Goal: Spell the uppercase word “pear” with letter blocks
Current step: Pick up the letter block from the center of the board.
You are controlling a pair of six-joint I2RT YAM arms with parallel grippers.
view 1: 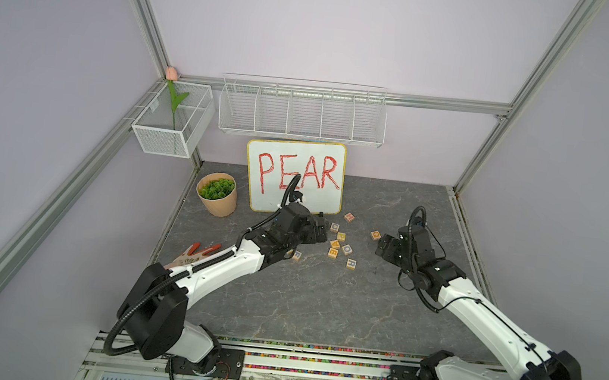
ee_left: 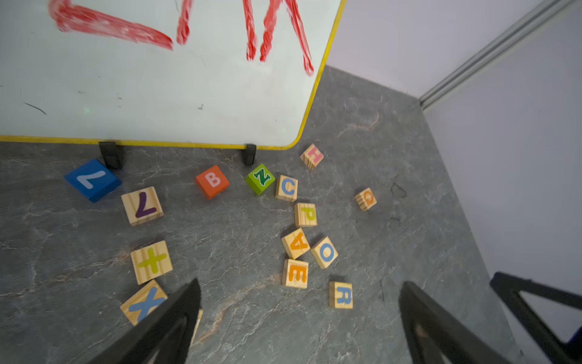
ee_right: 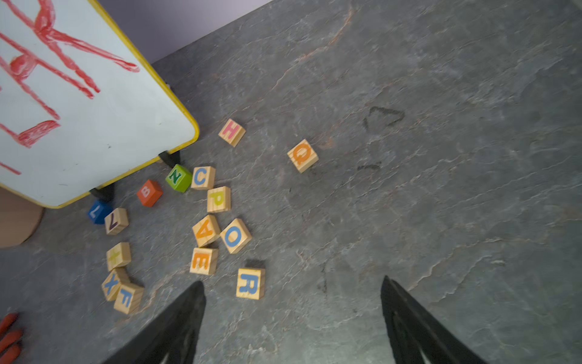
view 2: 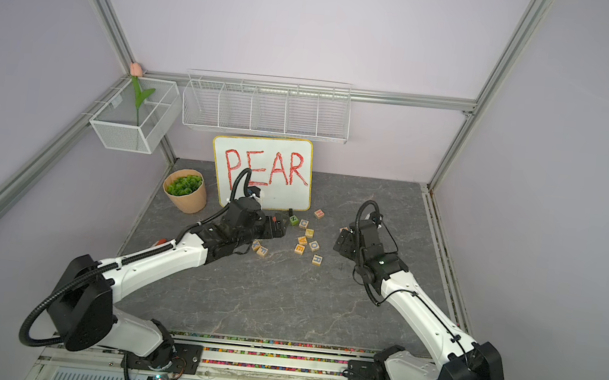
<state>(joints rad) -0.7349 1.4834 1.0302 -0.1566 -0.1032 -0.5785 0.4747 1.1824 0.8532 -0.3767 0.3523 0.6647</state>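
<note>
**Operator:** What surrounds my blocks from above?

**Spotter:** In both top views the whiteboard [view 1: 292,176] with PEAR written in red stands at the back of the table [view 1: 301,307]. A potted plant [view 1: 216,193] is beside it, and a glove [view 1: 199,252] lies under your left arm. Your left gripper [view 1: 323,232] is just in front of the board's foot. Your right gripper [view 1: 381,246] faces it across the cluster, near the Q block [view 1: 375,235]. The P block [view 1: 341,237], A block [view 1: 334,244], E block [view 1: 332,253] and R block [view 1: 351,264] lie loose between the two grippers.

**Operator:** And the left wrist view?

**Spotter:** Your left jaws are spread wide and hold nothing. E lies just ahead between the fingers, with A beyond it and P beyond A. R sits apart, nearer one finger. The O block [ee_left: 324,252] is tight beside A, and the C block [ee_left: 286,188] and green N cube [ee_left: 260,179] crowd P. An X block [ee_left: 143,302] is partly hidden behind a finger.

**Operator:** And the right wrist?

**Spotter:** These jaws are spread too, and empty. R is your nearest block, just ahead of one fingertip. E, A and P run from there toward the board, with O beside A. An F block [ee_right: 127,297] lies well off to the side, toward the glove.
</note>
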